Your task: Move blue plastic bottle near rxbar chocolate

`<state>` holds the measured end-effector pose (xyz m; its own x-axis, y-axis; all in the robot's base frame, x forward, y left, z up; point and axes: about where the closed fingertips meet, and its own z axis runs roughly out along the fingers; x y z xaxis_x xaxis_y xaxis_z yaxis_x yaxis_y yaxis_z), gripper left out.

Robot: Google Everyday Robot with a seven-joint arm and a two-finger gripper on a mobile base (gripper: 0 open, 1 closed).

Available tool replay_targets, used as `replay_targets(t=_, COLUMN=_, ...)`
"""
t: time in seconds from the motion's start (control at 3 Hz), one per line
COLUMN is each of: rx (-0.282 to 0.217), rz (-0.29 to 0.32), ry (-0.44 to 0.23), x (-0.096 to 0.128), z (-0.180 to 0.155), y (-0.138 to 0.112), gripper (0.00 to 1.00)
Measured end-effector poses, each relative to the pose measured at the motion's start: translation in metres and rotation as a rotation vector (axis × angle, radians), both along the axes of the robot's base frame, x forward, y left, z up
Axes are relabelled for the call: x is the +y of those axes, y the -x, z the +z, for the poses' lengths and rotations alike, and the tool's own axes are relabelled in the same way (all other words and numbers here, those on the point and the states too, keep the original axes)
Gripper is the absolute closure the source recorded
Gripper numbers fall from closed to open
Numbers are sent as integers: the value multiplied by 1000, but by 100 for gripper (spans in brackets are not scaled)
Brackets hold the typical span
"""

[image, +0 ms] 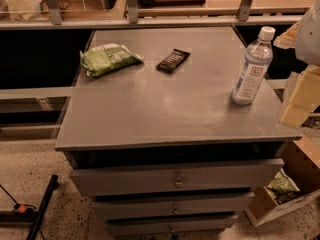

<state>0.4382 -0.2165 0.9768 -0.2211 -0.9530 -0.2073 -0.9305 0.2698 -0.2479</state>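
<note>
A green snack bag (107, 58) lies on the gray drawer cabinet (165, 115).

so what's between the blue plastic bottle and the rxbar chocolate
Only bare grey tabletop lies between the blue plastic bottle and rxbar chocolate in the camera view. The gripper is at the picture's right edge.

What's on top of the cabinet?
Seen: blue plastic bottle upright near the right edge; rxbar chocolate and green snack bag toward the back; end effector hangs right of the bottle. Not visible: drawer contents.

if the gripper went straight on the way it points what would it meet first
Probably the table top at its right edge: the gripper hangs pointing down there, right of the blue plastic bottle. Depth unclear.
</note>
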Motion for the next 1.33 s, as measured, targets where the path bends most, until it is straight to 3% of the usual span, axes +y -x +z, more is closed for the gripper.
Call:
replay_targets(t=0.33, rx=0, rz=0, ry=0, x=0, z=0, y=0, gripper=0)
replay_targets(t=0.67, rx=-14, rz=-51, ry=35, x=-9, z=-1, y=-12, gripper=0)
replay_targets(t=1.0, rx=-23, rz=-158, ry=82, x=-37, z=-3, y=-30, gripper=0)
replay_targets(t=1.33, rx=-51, rz=-237, ry=77, x=-64, z=0, y=-41, gripper=0)
